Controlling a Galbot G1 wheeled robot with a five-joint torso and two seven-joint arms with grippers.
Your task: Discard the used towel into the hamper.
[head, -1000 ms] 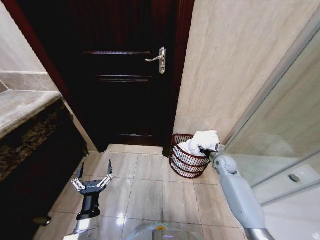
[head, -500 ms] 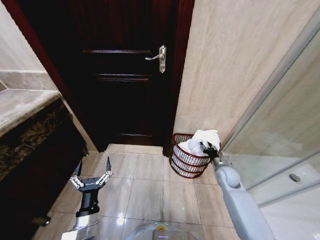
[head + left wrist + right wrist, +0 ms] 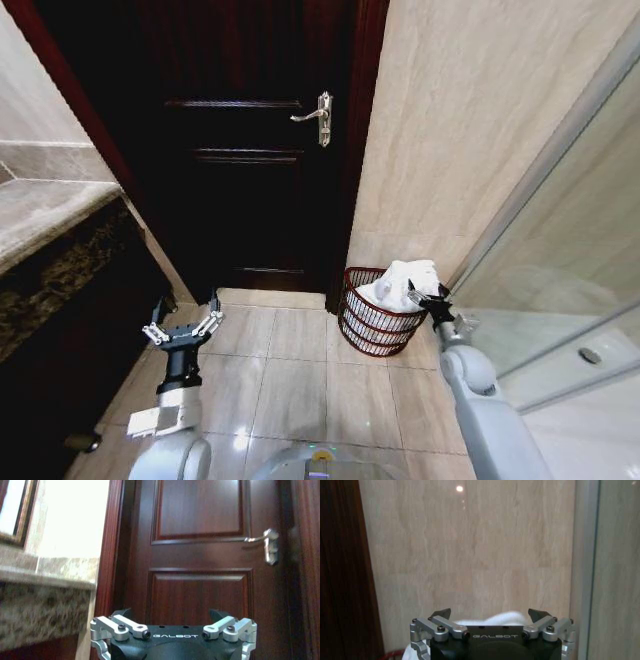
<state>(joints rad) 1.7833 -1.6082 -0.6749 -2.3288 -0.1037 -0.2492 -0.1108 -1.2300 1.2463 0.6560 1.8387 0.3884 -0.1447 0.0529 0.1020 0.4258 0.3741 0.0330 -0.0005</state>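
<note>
Towel (image 3: 405, 283) lay heaped in the hamper (image 3: 377, 322) at four o'clock from the door (image 3: 250, 150). Right gripper (image 3: 430, 297) hovered beside it, fingers spread and empty: drop apparently done, arm withdrawal likely next. Left gripper (image 3: 183, 322) waited, splayed, at eight o'clock.

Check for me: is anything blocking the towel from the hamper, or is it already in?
Nothing visible stands in the way. The white towel already lies heaped in the hamper, bulging above its rim. The right gripper is open at the hamper's right edge, off the towel. The left gripper hangs open over the floor near the door.
</note>
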